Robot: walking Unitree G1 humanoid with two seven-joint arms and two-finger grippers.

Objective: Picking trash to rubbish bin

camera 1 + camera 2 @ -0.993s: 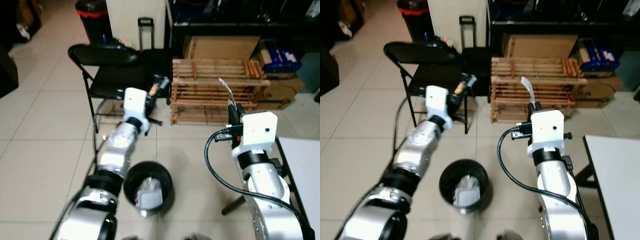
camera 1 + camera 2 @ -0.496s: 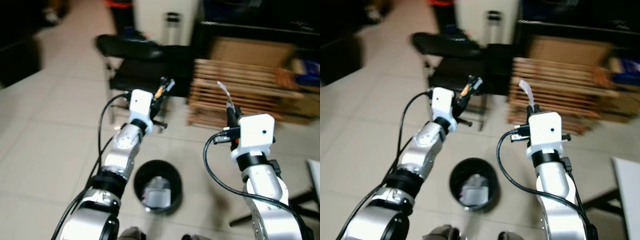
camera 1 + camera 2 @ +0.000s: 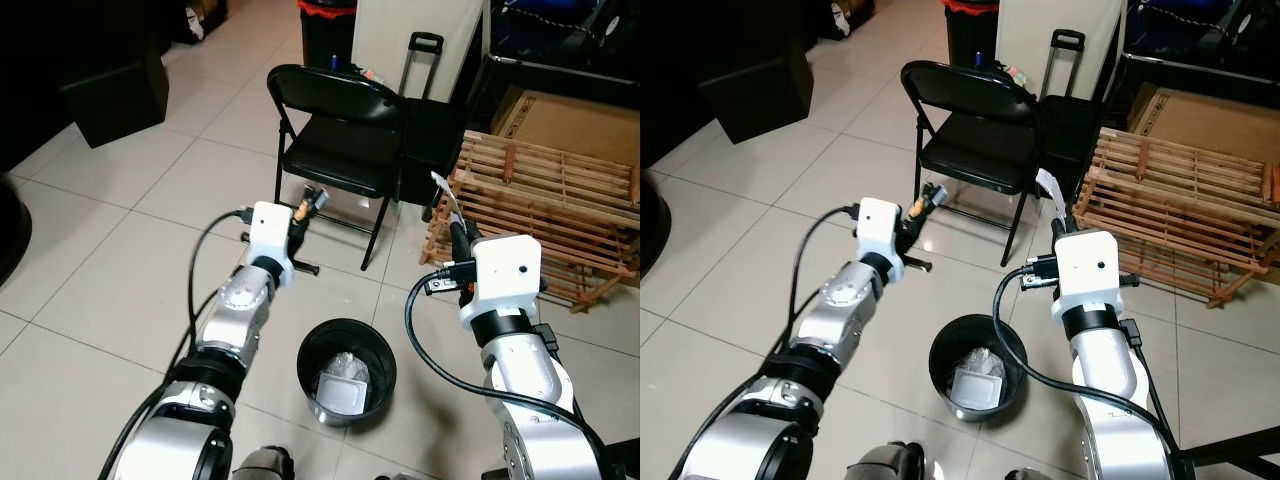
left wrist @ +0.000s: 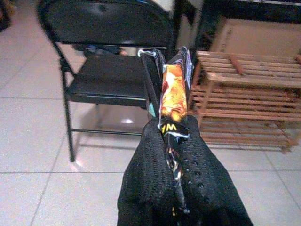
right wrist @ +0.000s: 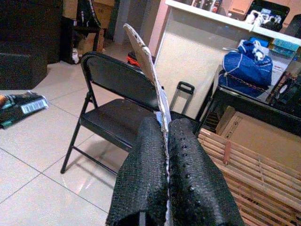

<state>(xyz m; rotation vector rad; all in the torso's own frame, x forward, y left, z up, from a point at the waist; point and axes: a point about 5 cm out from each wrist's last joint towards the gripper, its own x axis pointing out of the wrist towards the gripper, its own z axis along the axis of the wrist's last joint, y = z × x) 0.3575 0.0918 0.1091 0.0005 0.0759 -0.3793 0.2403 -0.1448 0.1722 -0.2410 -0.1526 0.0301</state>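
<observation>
Left hand (image 4: 175, 141) clamped on an orange snack wrapper (image 4: 173, 94), held up in front of the black folding chair (image 3: 345, 130). Black rubbish bin (image 3: 347, 372) on the tiled floor (image 3: 120, 250) between both arms, trash inside. Right hand (image 5: 165, 136) clamped on a white paper strip (image 5: 146, 61).

"W" on orange wrapper (image 4: 172, 101)

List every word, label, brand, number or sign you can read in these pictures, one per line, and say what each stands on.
"W": on the crumpled orange and black snack wrapper pinched in the left gripper; the rest of its print is too creased to read.
Printed mark on the brown cardboard box behind the wooden slatted rack: too small to read.
White paper strip in the right gripper: no text visible.
</observation>
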